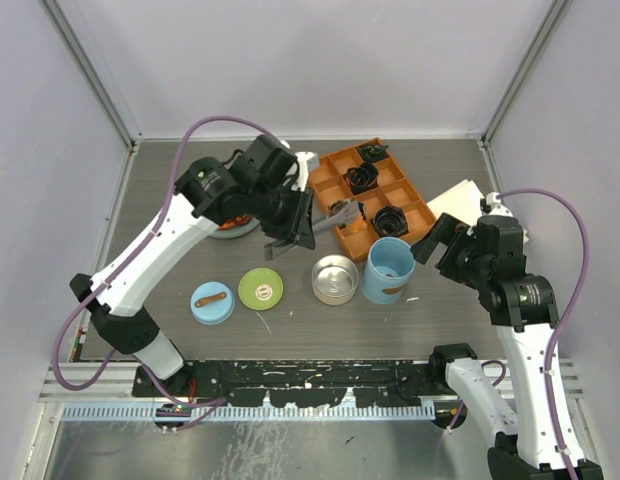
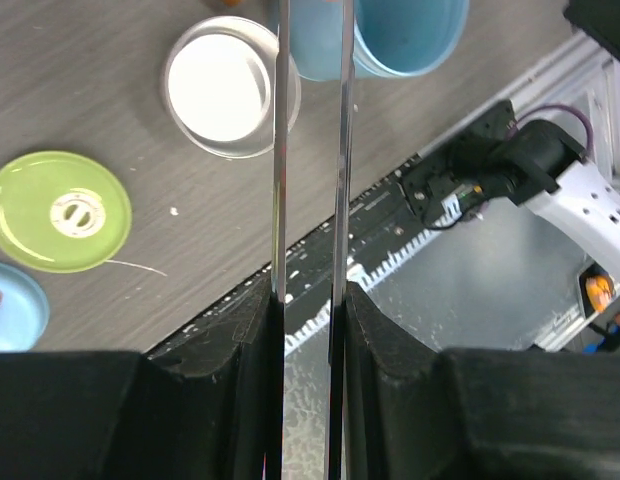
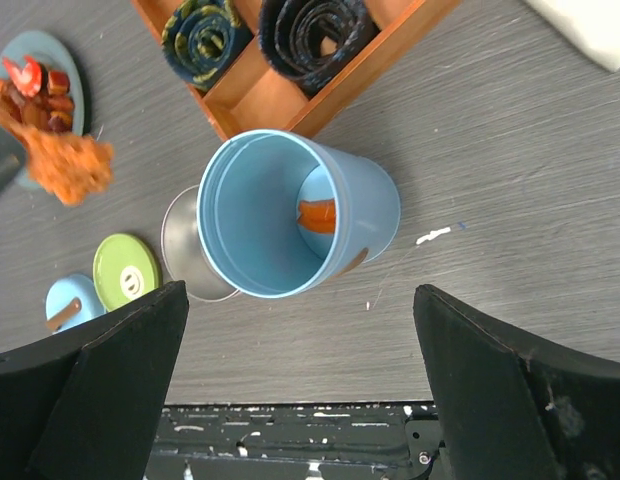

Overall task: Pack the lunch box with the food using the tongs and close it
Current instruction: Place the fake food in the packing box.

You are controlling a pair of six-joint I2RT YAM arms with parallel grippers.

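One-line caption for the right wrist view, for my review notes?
Open right fingers frame the lidless light-blue cylinder, one orange chunk at its bottom, the steel tin beside it.

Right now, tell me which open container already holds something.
The taller light-blue cylinder: an orange piece lies at its bottom, while the shallow steel tin beside it looks empty.

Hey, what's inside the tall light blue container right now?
In the right wrist view, one orange chunk lies on the floor of the light-blue cylinder. The cylinder's own wall hides most of the floor, so I cannot tell whether more pieces lie there.
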